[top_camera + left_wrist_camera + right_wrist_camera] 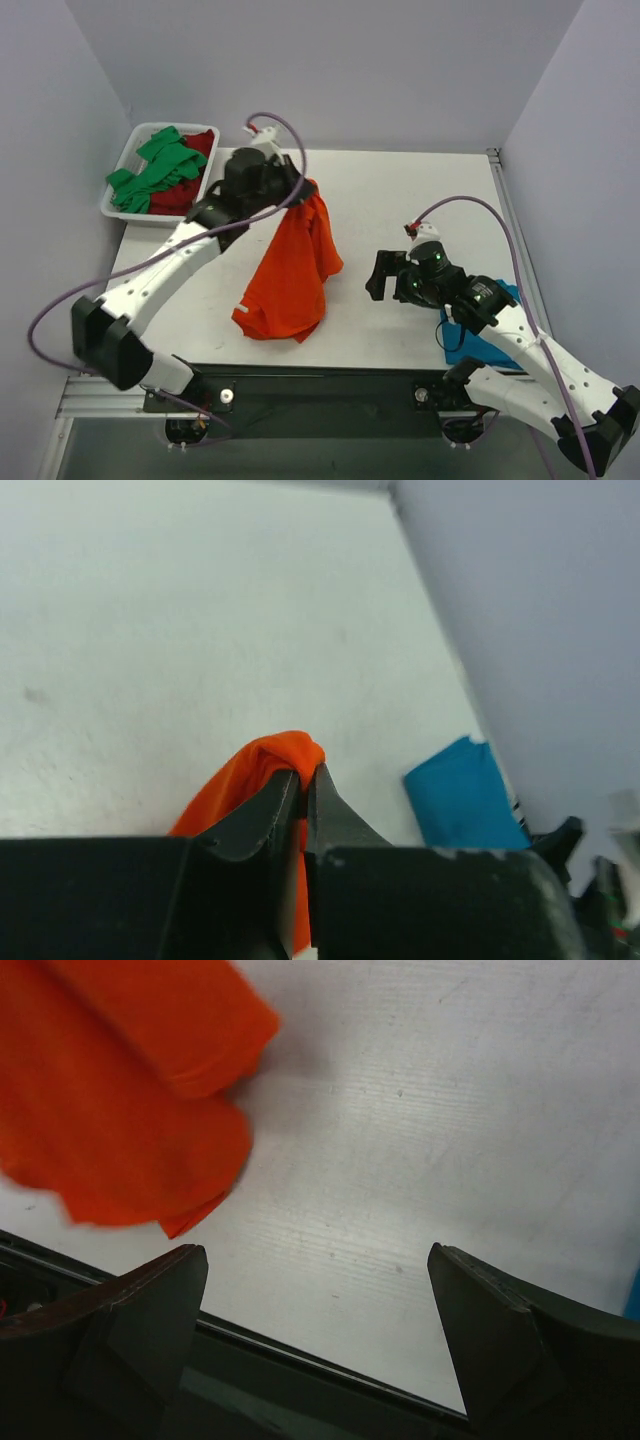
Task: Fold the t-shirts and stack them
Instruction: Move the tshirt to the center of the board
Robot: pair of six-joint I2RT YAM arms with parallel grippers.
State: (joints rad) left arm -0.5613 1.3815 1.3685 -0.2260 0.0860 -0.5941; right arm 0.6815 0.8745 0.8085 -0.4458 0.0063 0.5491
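Currently, at the far left corner of the bench (pixel 420 190), the white tray (pixel 150 218) holds two garments: the green t-shirt (pixel 160 170) bunched on top and the dark red t-shirt (pixel 190 192) under and beside it, neither folded. To its right, the left arm (pixel 170 265) reaches across the bench with its jaws pressed together on a ridge of the orange t-shirt (pixel 292 265). The shirt hangs from that pinch. Its long axis runs from the jaws down toward the near edge, and its lower end lies crumpled on the bench. Further right, the right arm (pixel 520 340) holds its jaws spread and empty, near the shirt but apart from it. In the right wrist view the orange cloth lies ahead and to the left of these jaws. The right arm is therefore judged the nearer one for taking a second hold on the hanging side. Rightmost, the teal blue t-shirt (pixel 465 345) lies flat on the bench, partly beneath the right arm; it appears already folded.
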